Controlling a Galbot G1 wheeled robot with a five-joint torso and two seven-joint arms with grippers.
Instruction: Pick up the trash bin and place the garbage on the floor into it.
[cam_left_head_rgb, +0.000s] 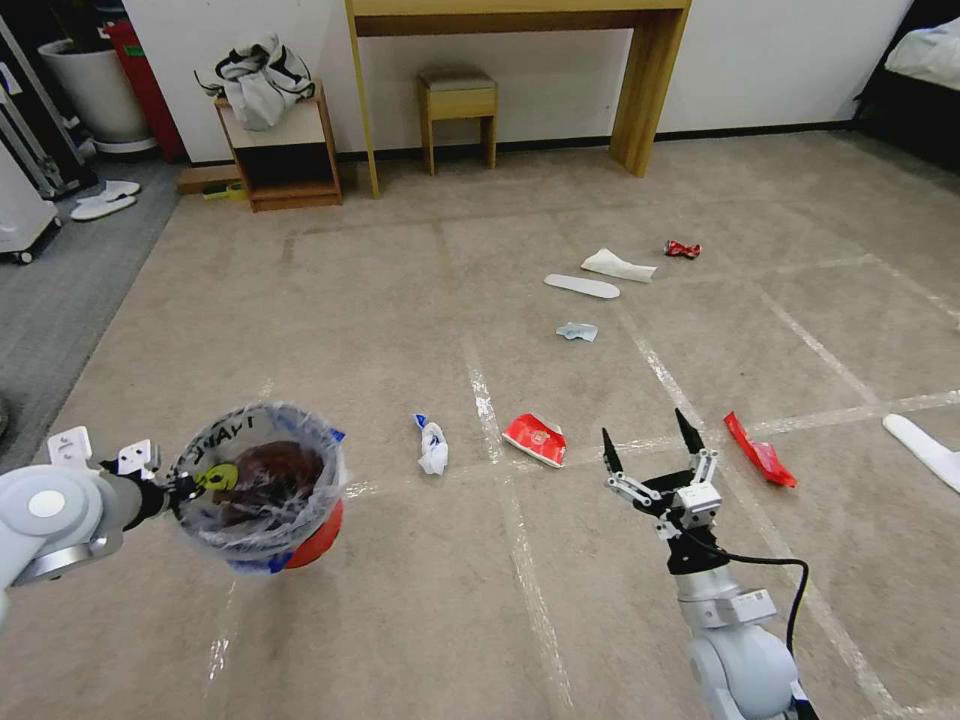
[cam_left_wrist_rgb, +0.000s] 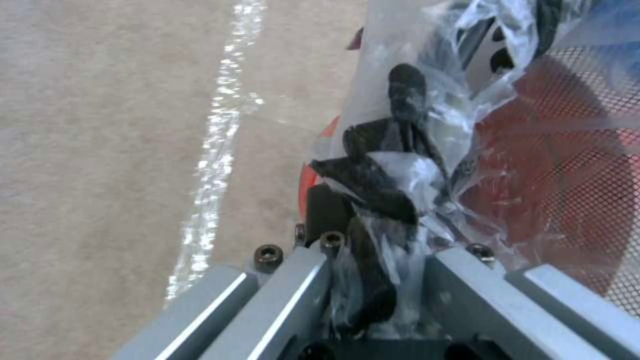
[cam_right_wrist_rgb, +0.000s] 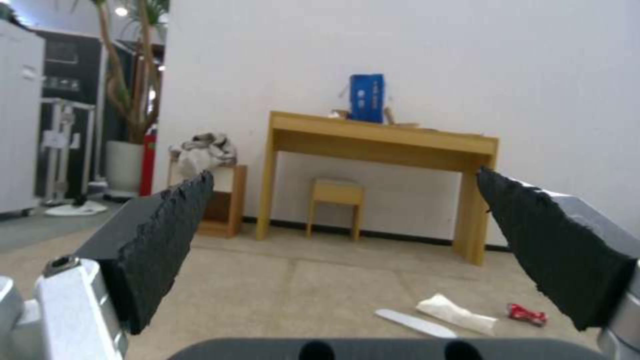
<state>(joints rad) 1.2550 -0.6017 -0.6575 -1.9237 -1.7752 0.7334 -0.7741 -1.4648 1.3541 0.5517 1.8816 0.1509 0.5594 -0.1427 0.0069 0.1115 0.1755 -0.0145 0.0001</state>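
Wooden desk (cam_left_head_rgb: 520, 20), small stool (cam_left_head_rgb: 458, 100), low cabinet (cam_left_head_rgb: 285, 150) under bundled clothes (cam_left_head_rgb: 258, 78), white planter (cam_left_head_rgb: 95, 90).

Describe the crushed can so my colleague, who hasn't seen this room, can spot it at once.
Start at the wooden desk by the far wall and come forward over the carpet. The can lies right of the white tissue and flat slipper. It is the farthest red litter, small and crumpled.

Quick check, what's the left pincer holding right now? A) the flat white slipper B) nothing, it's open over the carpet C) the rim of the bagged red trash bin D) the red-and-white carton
C: the left pincer is clamped on the bag-lined rim of the trash bin, while the right pincer hangs open and empty above the floor.
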